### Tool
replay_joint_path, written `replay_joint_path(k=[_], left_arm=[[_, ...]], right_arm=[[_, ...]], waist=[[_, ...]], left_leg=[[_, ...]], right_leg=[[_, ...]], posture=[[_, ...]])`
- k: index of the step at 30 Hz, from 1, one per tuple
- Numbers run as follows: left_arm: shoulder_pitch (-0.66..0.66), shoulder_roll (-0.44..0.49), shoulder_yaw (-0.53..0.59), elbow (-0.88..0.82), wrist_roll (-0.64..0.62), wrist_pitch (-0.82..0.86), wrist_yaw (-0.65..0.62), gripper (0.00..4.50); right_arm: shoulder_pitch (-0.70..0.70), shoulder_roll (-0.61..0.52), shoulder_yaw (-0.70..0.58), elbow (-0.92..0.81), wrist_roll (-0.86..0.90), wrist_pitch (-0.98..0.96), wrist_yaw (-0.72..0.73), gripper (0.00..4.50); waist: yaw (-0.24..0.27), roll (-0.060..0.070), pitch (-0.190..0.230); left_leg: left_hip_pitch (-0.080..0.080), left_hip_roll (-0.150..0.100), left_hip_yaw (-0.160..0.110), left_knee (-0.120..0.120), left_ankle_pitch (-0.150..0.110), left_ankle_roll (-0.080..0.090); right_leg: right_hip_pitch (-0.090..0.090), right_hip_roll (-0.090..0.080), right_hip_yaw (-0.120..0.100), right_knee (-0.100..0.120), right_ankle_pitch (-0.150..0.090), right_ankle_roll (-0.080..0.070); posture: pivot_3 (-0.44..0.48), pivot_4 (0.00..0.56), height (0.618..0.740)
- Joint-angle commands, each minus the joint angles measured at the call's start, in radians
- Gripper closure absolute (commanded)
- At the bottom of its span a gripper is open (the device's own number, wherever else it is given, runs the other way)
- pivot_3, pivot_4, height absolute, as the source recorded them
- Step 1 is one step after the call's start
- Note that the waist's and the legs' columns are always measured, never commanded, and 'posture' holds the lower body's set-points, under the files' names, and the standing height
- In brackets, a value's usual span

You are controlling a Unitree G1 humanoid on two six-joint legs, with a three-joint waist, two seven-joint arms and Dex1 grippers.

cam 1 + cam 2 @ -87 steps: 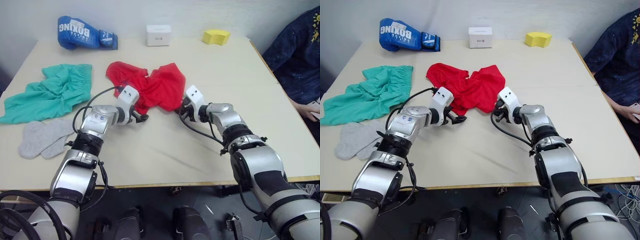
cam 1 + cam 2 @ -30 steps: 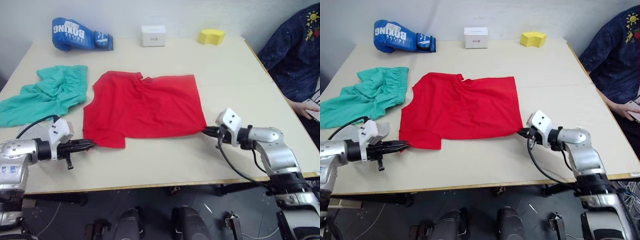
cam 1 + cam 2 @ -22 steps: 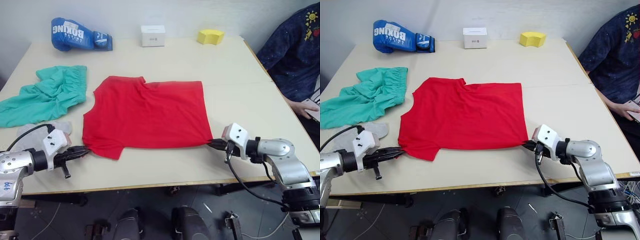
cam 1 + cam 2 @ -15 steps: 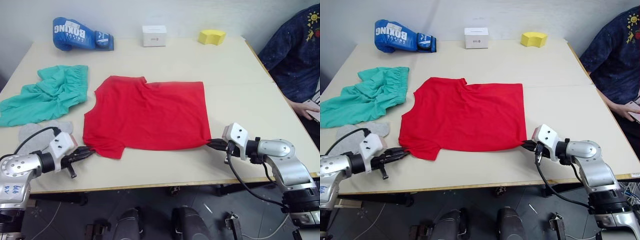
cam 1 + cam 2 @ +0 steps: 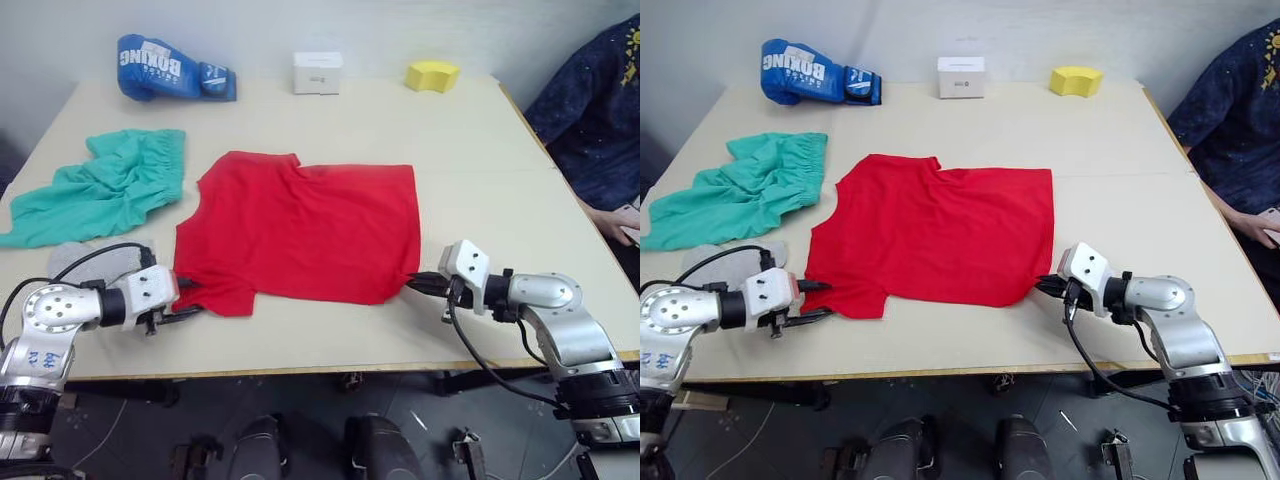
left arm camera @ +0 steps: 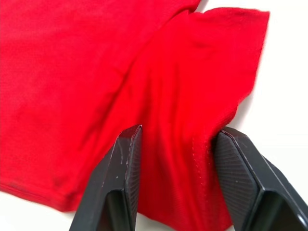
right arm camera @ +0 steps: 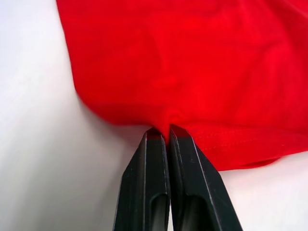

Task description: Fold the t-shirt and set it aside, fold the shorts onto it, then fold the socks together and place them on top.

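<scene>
The red t-shirt (image 5: 300, 230) lies spread flat in the middle of the table, neck toward the left. My left gripper (image 5: 187, 298) is at its near-left sleeve, partly open, with the sleeve cloth (image 6: 192, 120) lying loose between the two fingers. My right gripper (image 7: 166, 132) is shut on the shirt's near-right hem corner (image 5: 408, 283). The teal shorts (image 5: 110, 185) lie crumpled at the left. The grey socks (image 5: 85, 262) lie just in front of them, partly behind my left arm.
A blue boxing glove (image 5: 170, 67), a white box (image 5: 317, 72) and a yellow block (image 5: 433, 74) stand along the far edge. A person in dark blue (image 5: 600, 110) sits at the right side. The near table edge (image 5: 330, 365) runs close below both grippers.
My left gripper has partly closed around the sleeve, having moved slightly right. The right gripper keeps its hold on the hem corner.
</scene>
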Motion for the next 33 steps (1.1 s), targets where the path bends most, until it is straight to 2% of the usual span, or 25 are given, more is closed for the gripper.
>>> replay_joint_path(k=[1, 6, 9, 13, 17, 20, 26, 28, 30, 33], left_arm=[[-0.032, -0.013, -0.051, 0.115, 0.115, -0.025, 0.104, 2.23], [-0.05, -0.017, -0.088, 0.151, 0.135, -0.03, 0.134, 2.23], [-0.02, -0.015, -0.097, 0.145, 0.121, -0.014, 0.122, 3.14], [0.004, -0.012, -0.08, 0.126, 0.101, -0.009, 0.132, 4.46], [0.044, 0.008, -0.016, 0.075, 0.035, 0.001, 0.123, 4.46], [0.117, 0.042, 0.058, -0.006, -0.069, 0.005, 0.044, 4.46], [0.343, 0.153, 0.18, -0.179, -0.205, 0.133, -0.119, 4.46], [0.457, 0.169, 0.237, -0.265, -0.273, 0.181, -0.191, 4.46], [0.535, 0.173, 0.28, -0.334, -0.317, 0.234, -0.222, 4.46], [0.607, 0.183, 0.317, -0.396, -0.326, 0.311, -0.234, 4.46]], right_arm=[[-0.016, 0.001, -0.006, -0.028, 0.018, -0.003, 0.001, 4.5], [-0.019, 0.001, -0.003, -0.029, 0.021, -0.003, 0.007, 4.5], [-0.017, -0.001, -0.002, -0.028, 0.021, -0.006, 0.011, 4.5], [-0.013, -0.003, -0.006, -0.026, 0.021, -0.011, 0.013, 4.5], [-0.007, -0.01, -0.013, -0.026, 0.021, -0.021, 0.015, 4.5], [0.021, -0.045, -0.034, -0.034, 0.028, -0.047, 0.044, 4.5], [0.122, -0.152, -0.072, -0.056, 0.041, -0.12, 0.125, 4.5], [0.169, -0.189, -0.072, -0.066, 0.034, -0.15, 0.152, 4.5], [0.205, -0.215, -0.069, -0.077, 0.031, -0.167, 0.172, 4.5], [0.249, -0.252, -0.052, -0.124, 0.064, -0.087, 0.211, 4.5]], waist=[[0.004, 0.002, -0.001], [0.0, 0.005, -0.003], [-0.001, 0.007, -0.004], [-0.001, 0.008, -0.005], [-0.005, 0.008, -0.005], [-0.012, 0.007, -0.005], [-0.02, 0.005, -0.004], [-0.023, 0.003, -0.003], [-0.026, 0.003, -0.003], [-0.026, 0.002, -0.003]], left_leg=[[0.0, 0.0, 0.0, 0.001, 0.0, 0.001], [0.007, 0.0, 0.002, -0.001, -0.001, 0.001], [0.015, 0.0, 0.005, -0.006, -0.001, 0.001], [0.016, 0.001, 0.006, -0.006, -0.001, 0.0], [0.016, 0.001, 0.006, -0.006, -0.002, 0.0], [0.016, 0.003, 0.007, -0.007, -0.003, -0.002], [0.012, 0.003, 0.012, -0.008, -0.005, -0.003], [0.012, 0.003, 0.013, -0.007, -0.006, -0.001], [0.013, 0.003, 0.013, -0.007, -0.007, -0.001], [0.013, 0.004, 0.013, -0.008, -0.007, -0.002]], right_leg=[[0.001, 0.0, 0.0, 0.0, 0.0, 0.0], [0.005, -0.001, 0.0, 0.001, 0.0, 0.0], [0.01, -0.001, 0.002, -0.001, 0.0, 0.0], [0.01, -0.001, 0.003, -0.001, 0.0, 0.0], [0.009, -0.001, 0.004, -0.001, 0.0, -0.001], [0.008, 0.0, 0.004, -0.001, -0.001, -0.001], [0.003, 0.002, 0.008, -0.003, -0.001, -0.001], [0.003, 0.001, 0.008, -0.003, -0.001, -0.001], [0.004, 0.0, 0.008, -0.004, -0.001, -0.001], [0.003, 0.0, 0.009, -0.005, -0.001, -0.002]], posture=[[0.0, 0.15, 0.74], [0.0, 0.15, 0.74], [0.0, 0.15, 0.74], [0.0, 0.15, 0.74], [0.0, 0.15, 0.74], [0.0, 0.15, 0.74], [0.0, 0.15, 0.74], [0.0, 0.15, 0.74], [0.0, 0.15, 0.74], [0.0, 0.15, 0.74]])
